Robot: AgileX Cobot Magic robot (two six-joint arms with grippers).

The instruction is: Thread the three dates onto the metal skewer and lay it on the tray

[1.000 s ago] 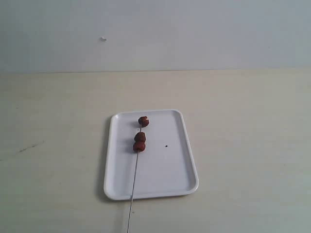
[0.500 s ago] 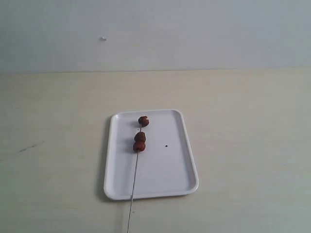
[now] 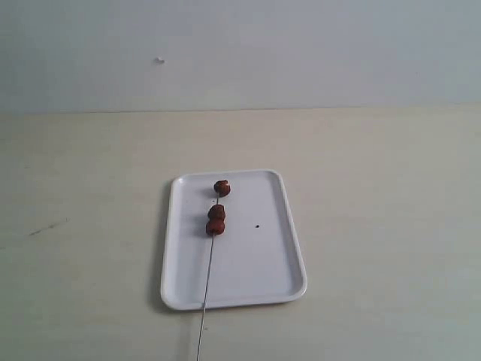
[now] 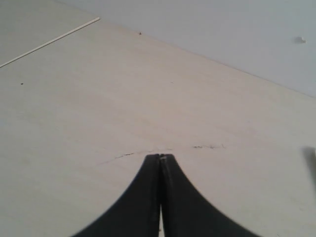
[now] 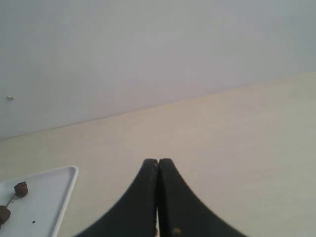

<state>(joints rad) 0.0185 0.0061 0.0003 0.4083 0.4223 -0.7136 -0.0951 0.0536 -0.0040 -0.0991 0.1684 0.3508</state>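
The white tray (image 3: 255, 263) lies on the pale table in the exterior view. Along its left half rests the thin metal skewer (image 3: 207, 278), its near end sticking out over the tray's front rim. Three dates are threaded on it: one (image 3: 222, 188) near the far rim, two touching ones (image 3: 216, 213) (image 3: 215, 226) a little nearer. Neither arm shows in that view. My left gripper (image 4: 160, 157) is shut over bare table. My right gripper (image 5: 158, 161) is shut too, off to the side of the tray (image 5: 59, 197), where two dates (image 5: 20, 188) (image 5: 3, 214) show.
A small dark speck (image 3: 258, 226) lies on the tray's middle. Faint dark scratches (image 4: 207, 146) mark the table by the left gripper. A grey wall (image 3: 240, 53) stands behind the table's far edge.
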